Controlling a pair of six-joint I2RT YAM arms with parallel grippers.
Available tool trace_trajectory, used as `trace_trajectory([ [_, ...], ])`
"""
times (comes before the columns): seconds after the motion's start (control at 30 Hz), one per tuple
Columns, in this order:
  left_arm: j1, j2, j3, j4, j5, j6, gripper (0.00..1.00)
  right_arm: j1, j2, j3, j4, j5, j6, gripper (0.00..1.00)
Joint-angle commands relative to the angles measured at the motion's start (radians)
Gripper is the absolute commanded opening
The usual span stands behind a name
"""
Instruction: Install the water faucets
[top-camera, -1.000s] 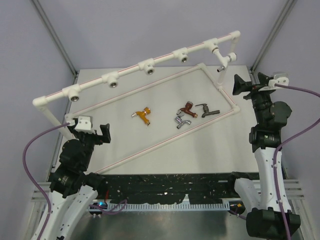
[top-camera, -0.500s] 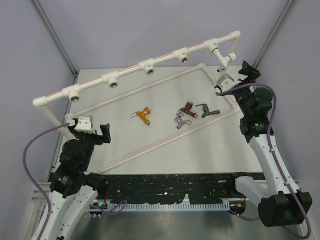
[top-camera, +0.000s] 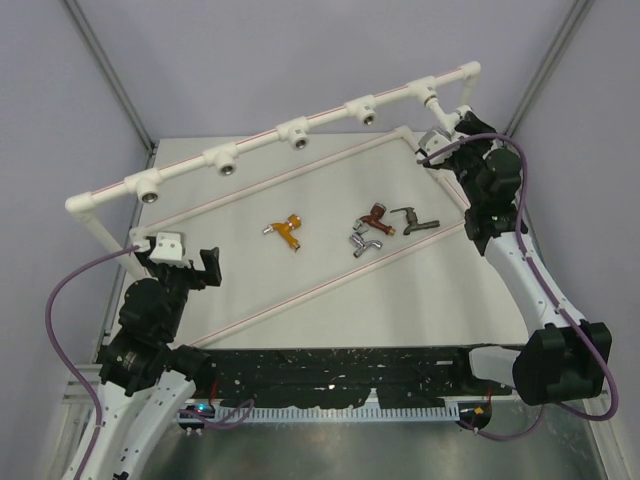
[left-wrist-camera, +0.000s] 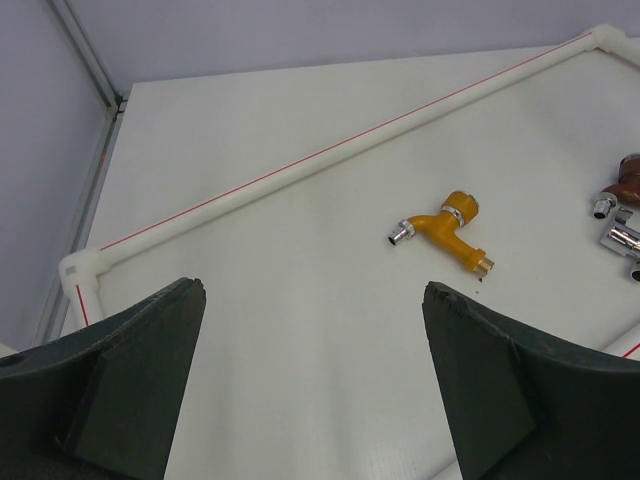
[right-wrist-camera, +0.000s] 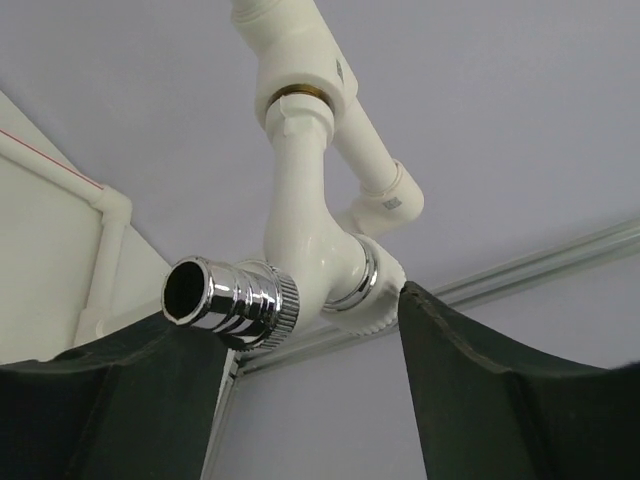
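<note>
Four faucets lie loose on the worktop (top-camera: 420, 290), inside the base loop of the white pipe frame (top-camera: 260, 140). The orange-gold faucet (top-camera: 288, 231) lies alone near the middle. To its right is a close cluster: the copper-brown faucet (top-camera: 375, 214), the chrome faucet (top-camera: 362, 243) just on its near side, and the dark bronze-grey faucet (top-camera: 412, 219) furthest right. The fifth, the white faucet (right-wrist-camera: 305, 240), is at the far right corner of the frame. In the right wrist view it hangs below a brass-ringed socket, its shiny spout end pointing left. The right gripper (right-wrist-camera: 308, 318) is raised to that corner with one finger on each side of the white faucet. The right finger meets the ribbed ring at the faucet's base and the left one sits under the spout, but I cannot tell whether the jaws actually clamp it. The left gripper (left-wrist-camera: 315, 295) hovers over the near left part of the worktop, jaws spread wide with nothing between them, well apart from the orange-gold faucet. Four sockets (top-camera: 297, 133) along the raised far rail hold no faucet.
</note>
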Motion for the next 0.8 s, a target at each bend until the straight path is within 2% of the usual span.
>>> trace_trajectory([
  [0.0, -0.003, 0.003, -0.001, 0.050, -0.009, 0.008, 0.94, 0.005, 0.017, 0.070, 0.073, -0.026, 0.167, 0.63],
  [0.03, -0.002, 0.003, -0.002, 0.050, -0.008, 0.008, 0.94, 0.005, 0.020, 0.070, 0.076, -0.034, 0.245, 0.52],
  [0.07, -0.003, 0.001, -0.003, 0.052, -0.009, 0.008, 0.94, 0.003, 0.020, 0.068, 0.082, -0.042, 0.281, 0.47],
  [0.13, -0.003, 0.001, -0.001, 0.052, -0.009, 0.008, 0.94, 0.003, 0.015, 0.054, 0.101, -0.043, 0.464, 0.30],
  [0.17, -0.003, 0.000, -0.002, 0.052, -0.009, 0.008, 0.94, 0.005, 0.012, 0.047, 0.115, -0.039, 0.514, 0.28],
  [0.23, -0.003, 0.001, -0.003, 0.052, -0.008, 0.008, 0.94, 0.002, 0.000, 0.022, 0.165, -0.007, 0.724, 0.22],
  [0.3, -0.003, 0.000, -0.003, 0.052, -0.006, 0.007, 0.94, -0.002, -0.016, -0.015, 0.233, 0.033, 0.961, 0.13],
  [0.33, -0.003, 0.000, -0.003, 0.050, -0.006, 0.008, 0.94, -0.003, -0.025, -0.038, 0.280, 0.061, 1.151, 0.09],
  [0.37, -0.003, 0.000, -0.003, 0.050, -0.006, 0.008, 0.94, -0.006, -0.028, -0.044, 0.296, 0.101, 1.232, 0.07],
  [0.4, -0.003, -0.002, -0.003, 0.052, -0.005, 0.008, 0.94, -0.021, -0.032, -0.052, 0.299, 0.112, 1.412, 0.05],
  [0.43, -0.002, -0.003, -0.003, 0.052, -0.005, 0.008, 0.94, -0.026, -0.033, -0.056, 0.306, 0.128, 1.492, 0.05],
  [0.47, -0.003, -0.002, -0.003, 0.052, -0.005, 0.008, 0.94, -0.041, -0.029, -0.062, 0.311, 0.132, 1.666, 0.05],
  [0.5, -0.003, -0.003, -0.003, 0.052, -0.005, 0.008, 0.94, -0.051, -0.026, -0.067, 0.331, 0.133, 1.745, 0.05],
  [0.53, -0.003, -0.005, -0.003, 0.050, -0.005, 0.008, 0.94, -0.072, -0.013, -0.079, 0.345, 0.133, 1.928, 0.05],
  [0.67, -0.003, -0.006, -0.004, 0.053, -0.005, 0.008, 0.94, -0.087, 0.050, -0.127, 0.496, 0.135, 2.426, 0.05],
  [0.77, -0.003, -0.008, -0.003, 0.053, -0.003, 0.006, 0.95, -0.087, 0.102, -0.124, 0.608, 0.116, 2.614, 0.05],
])
